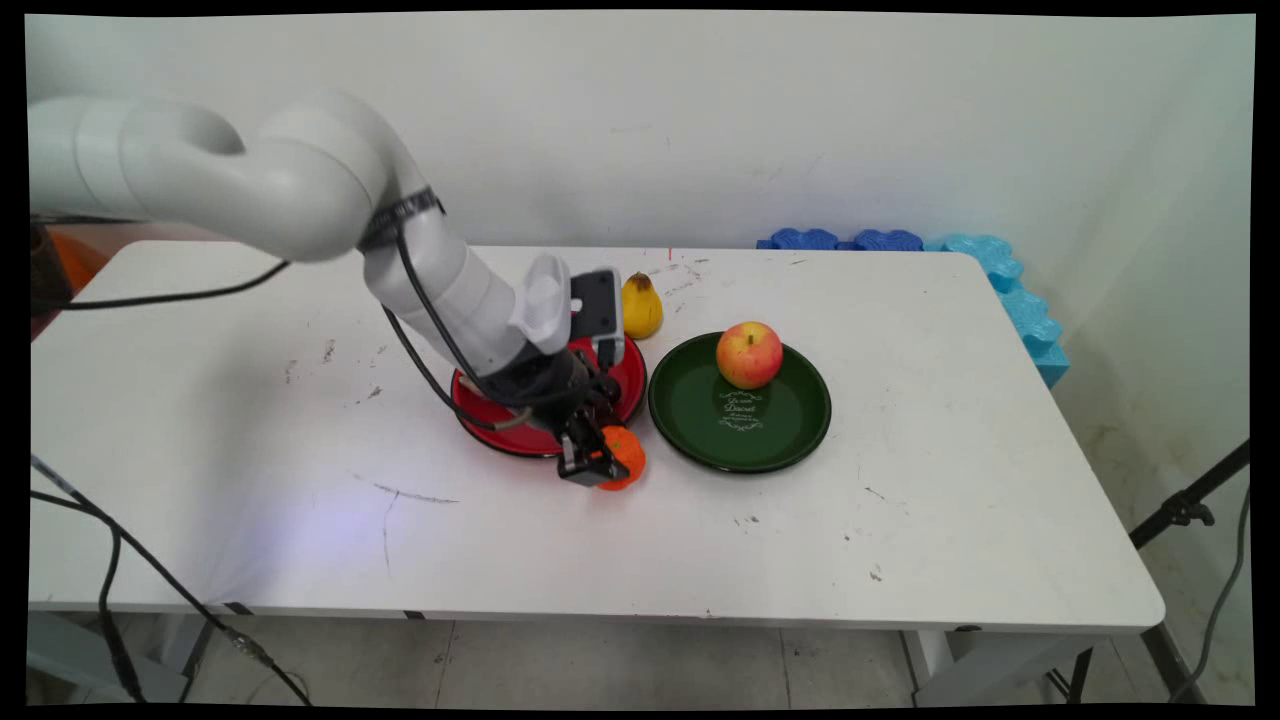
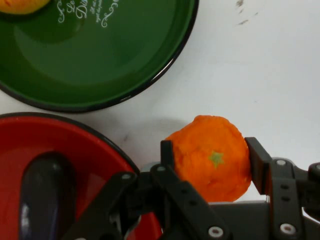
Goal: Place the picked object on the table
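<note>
My black gripper (image 1: pixel 598 462) is a little above the table, just in front of the red plate (image 1: pixel 630 382). Its two fingers (image 2: pixel 167 154) press against opposite sides of an orange (image 2: pixel 212 160), which is held above the white table (image 1: pixel 300 480) beside the red plate's rim (image 2: pixel 90 150). In the main view the orange (image 1: pixel 625 455) shows on the gripper's right side. A dark purple rounded object (image 2: pixel 44 197) lies in the red plate. The green plate (image 1: pixel 740 425) stands just to the right, with a red-yellow apple (image 1: pixel 749 354) on its far part.
A yellow pear (image 1: pixel 641 306) stands behind the red plate. Blue foam pieces (image 1: pixel 1000 275) line the table's back right corner. Black cables (image 1: pixel 110 560) hang at the near left edge. The green plate's rim (image 2: pixel 165 65) lies close beyond the orange.
</note>
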`<state>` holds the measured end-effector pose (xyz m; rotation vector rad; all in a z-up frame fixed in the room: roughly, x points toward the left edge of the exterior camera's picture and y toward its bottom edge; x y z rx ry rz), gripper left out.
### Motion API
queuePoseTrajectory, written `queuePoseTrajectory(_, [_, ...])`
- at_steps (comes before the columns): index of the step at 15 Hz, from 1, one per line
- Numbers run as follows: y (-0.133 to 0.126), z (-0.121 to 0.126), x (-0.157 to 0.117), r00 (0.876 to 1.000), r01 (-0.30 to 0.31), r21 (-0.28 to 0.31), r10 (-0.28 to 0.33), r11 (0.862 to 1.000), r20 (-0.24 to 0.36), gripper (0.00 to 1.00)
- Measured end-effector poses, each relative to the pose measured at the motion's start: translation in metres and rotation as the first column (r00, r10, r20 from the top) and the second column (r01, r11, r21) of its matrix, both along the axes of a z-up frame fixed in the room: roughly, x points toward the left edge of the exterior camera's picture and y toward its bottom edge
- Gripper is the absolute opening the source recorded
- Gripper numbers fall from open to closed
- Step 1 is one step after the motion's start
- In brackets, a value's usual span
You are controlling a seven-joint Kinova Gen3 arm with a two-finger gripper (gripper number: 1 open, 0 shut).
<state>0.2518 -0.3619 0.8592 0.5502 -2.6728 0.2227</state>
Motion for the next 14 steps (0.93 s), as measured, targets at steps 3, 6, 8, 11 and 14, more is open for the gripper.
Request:
queuePoseTrajectory(3, [-0.004,-0.019,-0.002,1.000,0.004,-0.006,-0.004,1.000,-0.007,0.00])
queuePoseTrajectory(6, [-0.008,-0.036,-0.004,1.000,0.008,-0.014,-0.009,1.000,-0.016,0.00])
queuePoseTrajectory(8, [-0.009,-0.043,-0.005,1.000,0.011,-0.018,-0.012,1.000,-0.023,0.00])
queuePoseTrajectory(11, [-0.011,-0.052,-0.009,0.999,0.017,-0.025,-0.018,1.000,-0.039,1.00])
queuePoseTrajectory(14, [-0.010,-0.055,-0.012,0.998,0.025,-0.029,-0.026,0.999,-0.051,1.00])
